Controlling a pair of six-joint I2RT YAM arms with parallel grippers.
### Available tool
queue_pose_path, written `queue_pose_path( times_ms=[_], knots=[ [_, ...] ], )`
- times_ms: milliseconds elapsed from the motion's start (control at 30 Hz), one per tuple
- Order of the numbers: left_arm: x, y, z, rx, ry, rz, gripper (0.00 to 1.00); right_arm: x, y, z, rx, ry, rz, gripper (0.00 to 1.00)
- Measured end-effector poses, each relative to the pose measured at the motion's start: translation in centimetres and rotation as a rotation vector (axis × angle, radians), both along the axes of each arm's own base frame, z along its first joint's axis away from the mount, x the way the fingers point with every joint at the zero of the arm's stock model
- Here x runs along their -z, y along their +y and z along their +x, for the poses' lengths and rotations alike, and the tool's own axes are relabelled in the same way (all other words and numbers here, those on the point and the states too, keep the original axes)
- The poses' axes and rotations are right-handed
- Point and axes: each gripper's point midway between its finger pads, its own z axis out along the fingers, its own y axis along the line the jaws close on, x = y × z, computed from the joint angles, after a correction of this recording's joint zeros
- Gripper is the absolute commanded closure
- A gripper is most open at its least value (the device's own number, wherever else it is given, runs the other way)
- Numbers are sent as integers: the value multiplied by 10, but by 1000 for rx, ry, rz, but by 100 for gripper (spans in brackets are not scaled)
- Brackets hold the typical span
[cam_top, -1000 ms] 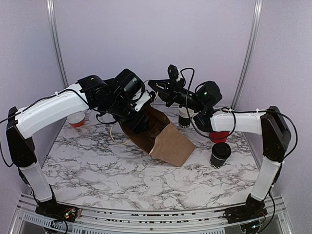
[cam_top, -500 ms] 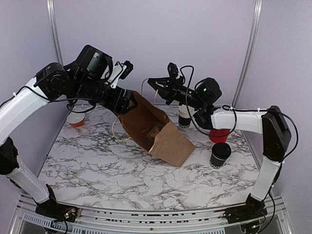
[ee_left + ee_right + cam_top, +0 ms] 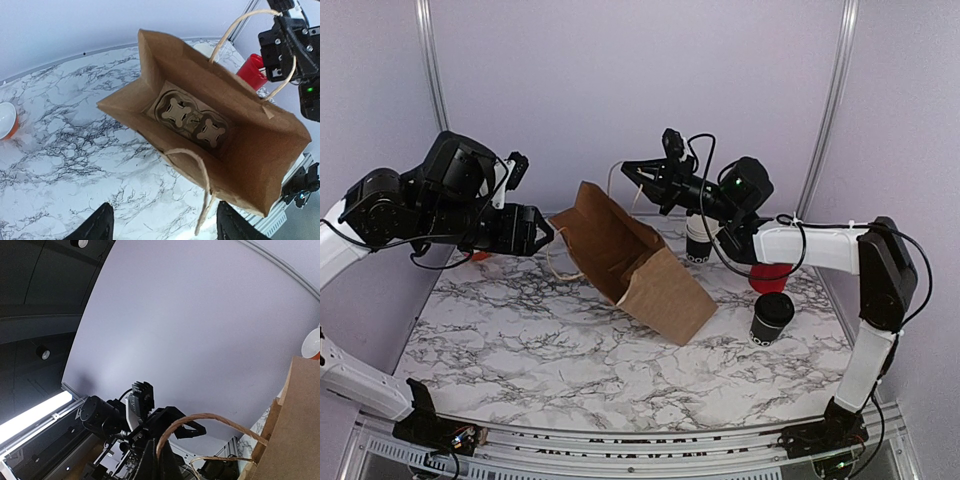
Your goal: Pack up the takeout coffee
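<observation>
Top view: the right gripper (image 3: 632, 176) is pressed together on the twine handle (image 3: 612, 180) of a brown paper bag (image 3: 640, 265), holding the bag's far rim up. The bag leans on the marble desk (image 3: 540, 340) with its mouth turned to the left. The left gripper (image 3: 538, 232) hangs just beside that mouth, spread and holding nothing. The takeout coffee (image 3: 772, 318), lid on, stands upright on the desk well to the right of the right gripper and nearer the arm bases, beyond the bag's closed end. From the left gripper it is far off, with the whole bag between them. A stack of cups (image 3: 699, 240) and a red cylinder (image 3: 770, 277) stand below the right arm, between its gripper and the coffee.

Left wrist view: the left gripper (image 3: 162, 227) looks straight into the open bag (image 3: 250, 165), its fingers (image 3: 97, 225) set wide apart at the bottom edge. A cardboard cup carrier (image 3: 192, 117) lies on the bag's floor. The bag's near handle (image 3: 202, 175) droops loose toward this gripper, ungripped. Across the bag, the right gripper (image 3: 280, 47) pinches the far handle.

Right wrist view: the right gripper (image 3: 157, 460) is closed on the twine handle (image 3: 200, 419), which loops across to the bag (image 3: 295, 430) on the right.
</observation>
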Motion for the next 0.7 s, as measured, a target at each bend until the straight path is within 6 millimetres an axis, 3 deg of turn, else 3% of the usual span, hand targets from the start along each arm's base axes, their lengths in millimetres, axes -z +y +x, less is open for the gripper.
queue_pose_path(
  times_ms=[133,267,400,700],
  knots=[
    [20,1,-2,-39,44,-29,39,2,1,1,4,-1,-12,100],
    [33,-10,-2,-41,82,-83,45,0,2,2,8,-8,-15,100],
    [27,-22,2,-36,84,-151,50,4,3,3,13,-6,-29,100],
    [16,-30,5,-27,65,-215,61,2,5,5,21,-18,-43,100]
  ],
)
